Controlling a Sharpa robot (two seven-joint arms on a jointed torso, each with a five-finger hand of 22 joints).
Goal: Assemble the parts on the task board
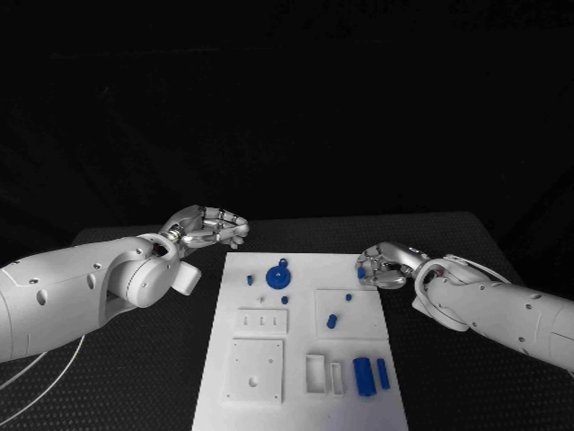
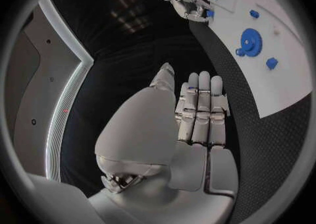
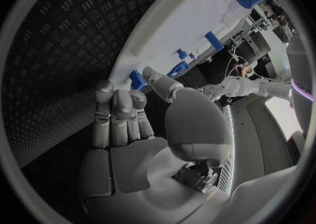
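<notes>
The white task board [image 1: 300, 359] runs down the lower middle of the head view on the black table [image 1: 455, 242], a long plate with raised white blocks and slots on it.

Nearest the bottom edge, just right of centre, two blue bars [image 1: 363, 372] stand side by side (one fat, one thin), next to a pair of white slot holders [image 1: 315, 373]. To their left is a square white plate [image 1: 256, 369] with a hole in it. One row up there's a smaller white block [image 1: 262, 321] with little slits, and to its right a white square carrying a short blue peg [image 1: 332, 321] and a tiny blue stub [image 1: 348, 296]. Further up, near the board's top, sits a blue gear [image 1: 279, 277] with a little tab on it, and a small blue piece [image 1: 251, 279] to its left and another just below it. So that's eight blue parts I can count, including the one below.

The right hand [image 1: 388, 268] is at the board's right edge, mid-right of the frame, fingers part open at a small blue part [image 1: 362, 271], not yet gripping it. The right wrist view shows the same blue bit [image 3: 136, 79] at the fingertips, against the board's edge.

Farthest back, the left hand [image 1: 209, 226] is up off the board's top-left corner, fingers curled inward with nothing in them that I can see. The left wrist view has the fingers [image 2: 203, 109] lying side by side, empty.
</notes>
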